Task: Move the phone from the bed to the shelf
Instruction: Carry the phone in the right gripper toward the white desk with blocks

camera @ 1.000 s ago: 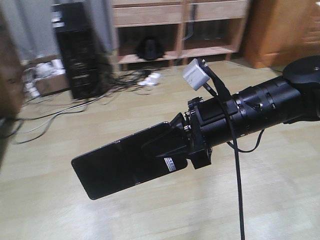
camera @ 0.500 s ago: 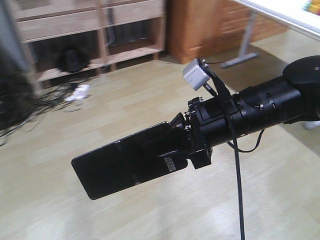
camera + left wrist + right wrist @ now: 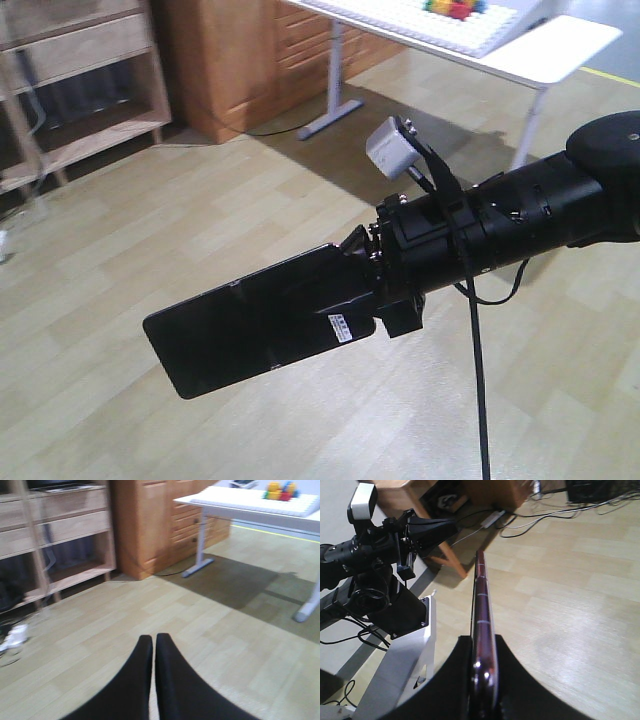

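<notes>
My right gripper [image 3: 322, 300] is shut on the phone [image 3: 240, 335], a slim black slab with a white barcode sticker. It holds the phone by one end, out over the wooden floor. In the right wrist view the phone [image 3: 481, 605] stands edge-on with a pinkish rim, clamped between the right gripper [image 3: 482, 642] jaws. My left gripper [image 3: 150, 640] is shut with nothing between its fingers and also shows at the upper left [image 3: 452, 529]. The light-wood shelf [image 3: 80, 60] stands at the far left, several floor boards away [image 3: 55, 525]. The bed is out of view.
An orange-brown wooden cabinet [image 3: 230, 50] stands right of the shelf. A white table [image 3: 560, 45] on grey legs [image 3: 335, 90] carries colourful blocks [image 3: 455, 8]. Cables [image 3: 530, 520] trail across the floor in the right wrist view.
The front view has swung right: the shelf slid to the left edge, and the cabinet and white table came in. The right gripper still holds the phone the same way.
</notes>
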